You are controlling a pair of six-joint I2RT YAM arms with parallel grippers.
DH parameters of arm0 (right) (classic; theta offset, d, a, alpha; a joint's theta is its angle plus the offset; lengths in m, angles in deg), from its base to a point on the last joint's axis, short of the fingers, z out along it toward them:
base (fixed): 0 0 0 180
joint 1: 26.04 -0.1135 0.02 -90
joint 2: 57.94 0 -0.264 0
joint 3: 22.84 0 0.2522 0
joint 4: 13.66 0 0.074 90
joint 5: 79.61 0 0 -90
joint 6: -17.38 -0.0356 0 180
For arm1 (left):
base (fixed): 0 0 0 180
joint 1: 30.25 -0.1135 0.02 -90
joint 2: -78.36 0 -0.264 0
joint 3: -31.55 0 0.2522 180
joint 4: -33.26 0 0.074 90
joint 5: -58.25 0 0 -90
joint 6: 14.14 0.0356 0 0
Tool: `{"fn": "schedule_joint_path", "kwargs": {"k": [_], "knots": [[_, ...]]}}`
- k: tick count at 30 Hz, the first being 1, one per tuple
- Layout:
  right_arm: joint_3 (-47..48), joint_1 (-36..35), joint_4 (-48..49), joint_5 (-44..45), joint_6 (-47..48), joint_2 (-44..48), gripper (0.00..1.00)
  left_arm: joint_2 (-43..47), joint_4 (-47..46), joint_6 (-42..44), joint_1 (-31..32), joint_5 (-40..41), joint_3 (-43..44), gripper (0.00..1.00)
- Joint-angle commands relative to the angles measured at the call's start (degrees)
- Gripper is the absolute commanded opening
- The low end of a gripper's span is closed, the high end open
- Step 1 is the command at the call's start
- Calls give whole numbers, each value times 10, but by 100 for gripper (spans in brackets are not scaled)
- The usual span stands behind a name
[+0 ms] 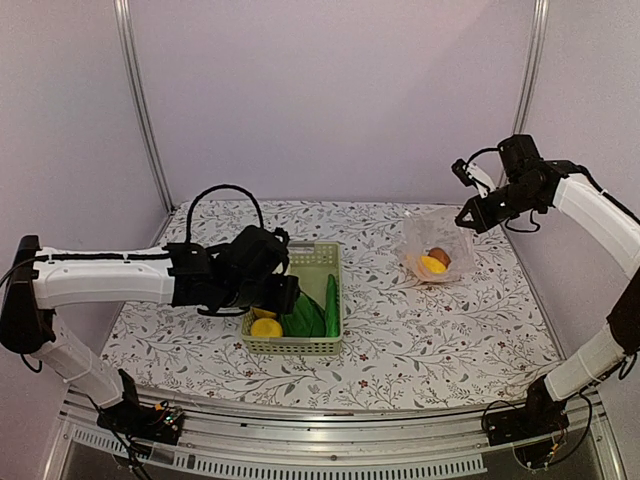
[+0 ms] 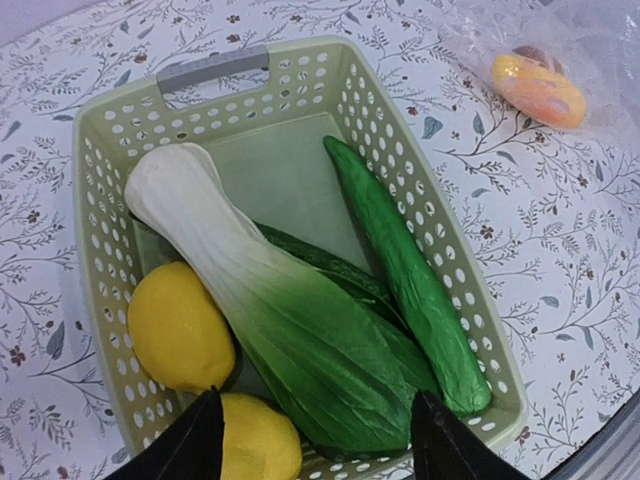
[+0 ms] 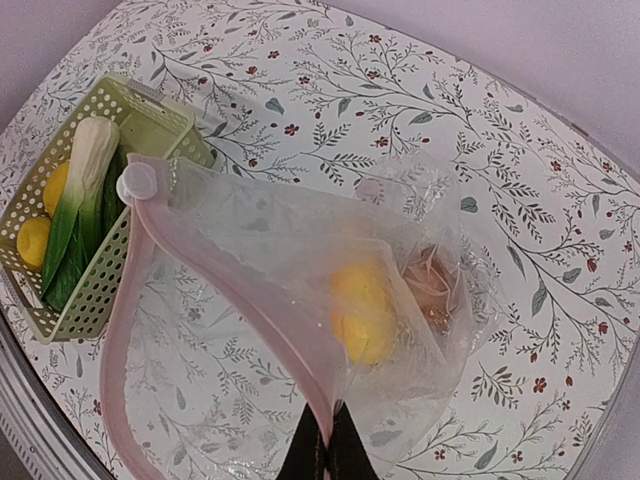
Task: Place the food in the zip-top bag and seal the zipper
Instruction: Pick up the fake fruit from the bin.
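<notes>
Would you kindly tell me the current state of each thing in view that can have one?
zip-top bag, open, holding one yellow fruit and a brown piece.
zipper, unsealed.
right gripper, shut on the bag's mouth edge.
left gripper, open, empty, above the basket.
basket, upright, holding bok choy, cucumber and two lemons.

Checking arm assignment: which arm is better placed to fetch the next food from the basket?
Left. The left tool, open, hovers over the basket above the bok choy; the right tool is shut on the edge of the zip-top bag.
</notes>
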Motion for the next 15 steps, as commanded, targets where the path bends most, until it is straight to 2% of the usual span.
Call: {"fn": "schedule_joint_path", "kwargs": {"k": [1,15], "knots": [[-10,1,8,-14,4,23,0,-1,55,-14,-13,-27,-4,62],[-26,2,6,-21,9,34,0,-38,144,-1,-22,-86,13,57]]}}
